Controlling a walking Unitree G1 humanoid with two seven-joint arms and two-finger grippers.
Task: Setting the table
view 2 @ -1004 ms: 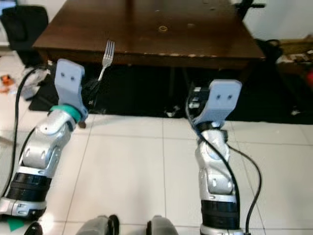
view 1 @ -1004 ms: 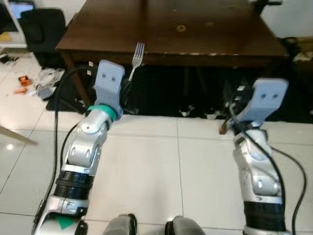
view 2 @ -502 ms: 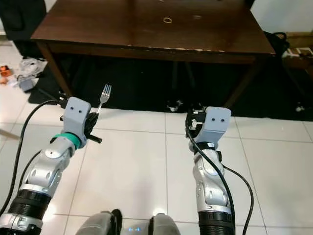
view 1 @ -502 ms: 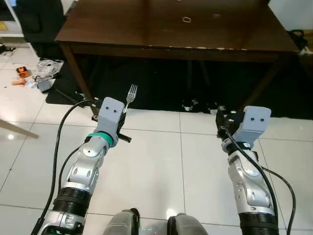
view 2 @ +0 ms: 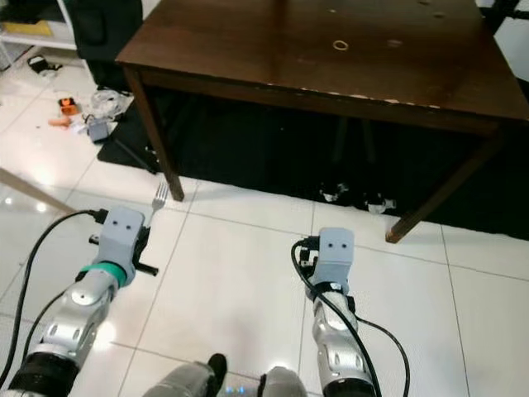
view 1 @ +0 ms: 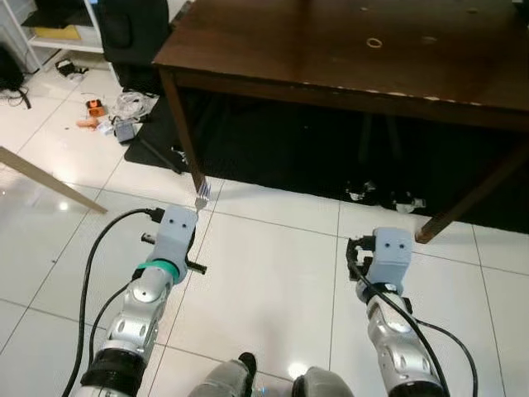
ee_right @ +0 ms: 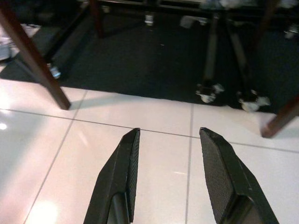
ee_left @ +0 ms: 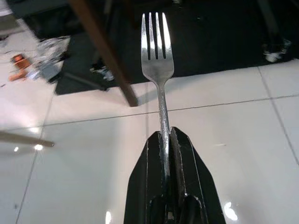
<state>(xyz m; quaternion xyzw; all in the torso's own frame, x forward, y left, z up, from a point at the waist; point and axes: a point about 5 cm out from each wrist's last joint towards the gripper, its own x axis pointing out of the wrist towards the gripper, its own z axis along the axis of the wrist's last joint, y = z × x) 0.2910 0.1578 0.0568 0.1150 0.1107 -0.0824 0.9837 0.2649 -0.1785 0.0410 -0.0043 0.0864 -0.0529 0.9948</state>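
1. the fork (ee_left: 157, 70) is bright polished metal, its tines and neck catching white glare.
2. the left gripper (ee_left: 166, 140) has smooth, faintly glossy black plastic fingers (ee_left: 183, 158).
3. the right gripper (ee_right: 169, 140) has matt black fingers (ee_right: 216, 172) whose inner pads show a fine rough weave-like grain.
4. the counter (view 1: 347, 41) is dark brown wood with a soft sheen, its front edge chipped pale in places.
5. the floor (view 1: 273, 273) is glossy white tile, mirroring the lights, with thin grey grout lines.
6. the arms (view 1: 136, 306) are brushed silver metal, topped with matt grey plastic housings and trailed by black rubbery cables.
7. the mat (ee_right: 154, 60) under the counter looks dark and matt.
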